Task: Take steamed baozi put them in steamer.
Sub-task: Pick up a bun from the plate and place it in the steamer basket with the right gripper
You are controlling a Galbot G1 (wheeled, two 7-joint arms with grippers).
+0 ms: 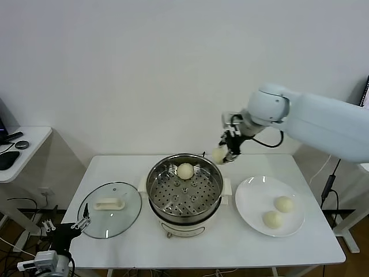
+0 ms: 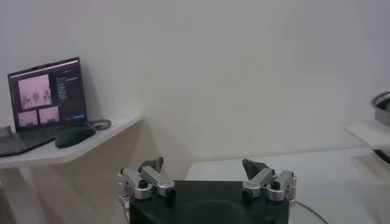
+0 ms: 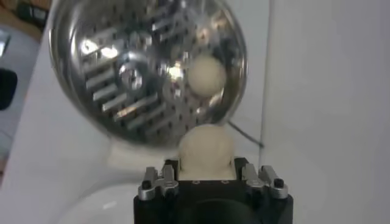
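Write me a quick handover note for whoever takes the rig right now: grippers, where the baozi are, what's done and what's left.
Right gripper: shut on a baozi, held in the air at the steamer's far right rim.
Left gripper: open, empty, parked low at the table's near left corner, beside the glass lid.
Done: one baozi in the steamer, on the perforated tray.
Left: release the held one into the steamer, then move the two baozi on the white plate, one and another.

Glass lid (image 1: 109, 202), plate (image 1: 253, 196), laptop (image 2: 46, 103).
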